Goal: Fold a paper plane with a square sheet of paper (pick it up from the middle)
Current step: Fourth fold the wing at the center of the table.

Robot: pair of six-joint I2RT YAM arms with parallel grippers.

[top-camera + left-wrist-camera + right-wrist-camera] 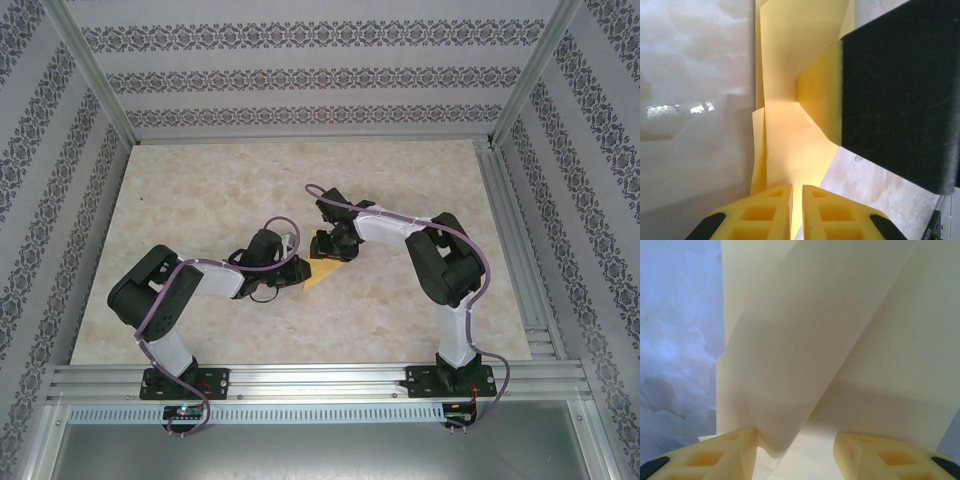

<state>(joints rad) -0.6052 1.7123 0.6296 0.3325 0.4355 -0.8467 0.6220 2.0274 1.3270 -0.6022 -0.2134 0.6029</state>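
Observation:
The yellow paper [323, 276] lies on the table as a creased, layered shape between my two grippers. My left gripper [291, 270] meets it from the left. In the left wrist view its fingertips [776, 200] are nearly together at a thin edge of the folded paper [790, 75], but the left gripper [796, 197] is not yet shut on it. My right gripper [331, 246] sits at the paper's far side. Seen from the right wrist, the right gripper [796, 450] stands open, wide apart, and a raised flap of the paper [805, 340] rises just in front of its fingers [735, 455].
The beige marbled table [200, 190] is walled by patterned panels with an aluminium frame [300, 378] along the near edge. The black body of the right gripper [900, 90] looms close on the right of the left wrist view.

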